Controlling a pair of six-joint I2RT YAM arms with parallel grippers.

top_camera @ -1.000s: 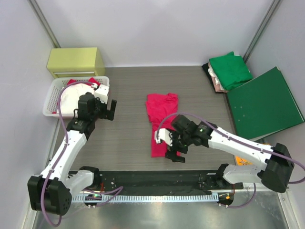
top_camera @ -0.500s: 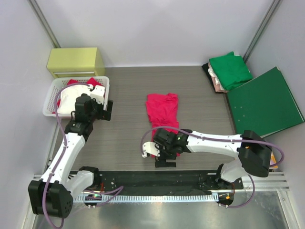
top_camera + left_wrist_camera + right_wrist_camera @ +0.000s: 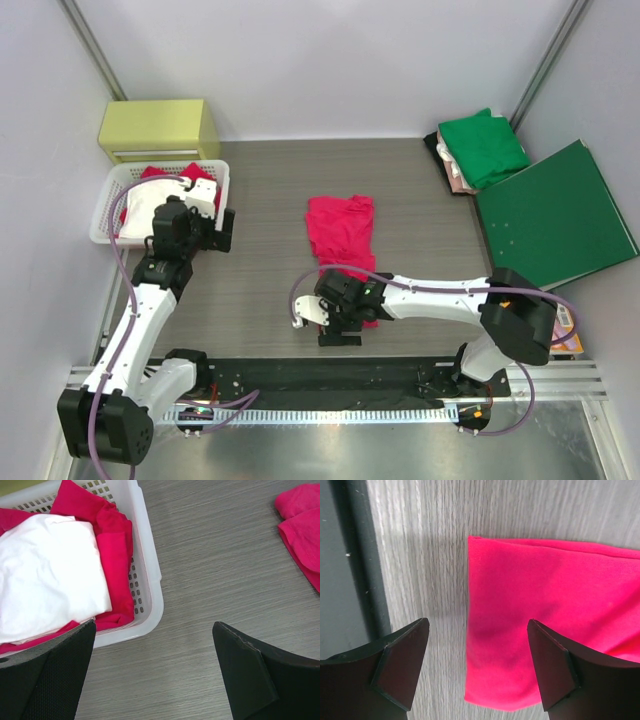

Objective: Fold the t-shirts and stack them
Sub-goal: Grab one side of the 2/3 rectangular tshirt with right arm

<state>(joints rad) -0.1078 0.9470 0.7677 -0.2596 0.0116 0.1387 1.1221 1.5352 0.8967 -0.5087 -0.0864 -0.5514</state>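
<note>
The red shirt (image 3: 340, 235) lies in a long folded strip at the middle of the bench (image 3: 270, 200), its collar end toward the far wall and its narrow end toward the arms. The right fingers (image 3: 339, 331) hang low over that near end. In the right wrist view the 2 fingers stand apart and grasp nothing. The shirt's near edge and 1 corner (image 3: 545, 620) lie between them, close to the dark strip (image 3: 345, 580) along the bench's near edge.

The left fingers (image 3: 222, 228) are spread fully and hold nothing. They hover over bare bench just beside the white basket (image 3: 105, 215). In the left wrist view the basket wall (image 3: 150, 585) sits between the 2 fingers, and a white cloth (image 3: 45, 575) lies on top of red cloth (image 3: 112, 555) inside it. An edge of the red shirt (image 3: 302, 530) shows at the right border of that view.

At the far right corner the green shirt (image 3: 485, 145) lies folded on top of a beige shirt (image 3: 457, 175), of which only the edge shows. The folder (image 3: 553, 215) leans tilted against the right wall just beside them. A yellow box (image 3: 160, 128) stands behind the basket.
</note>
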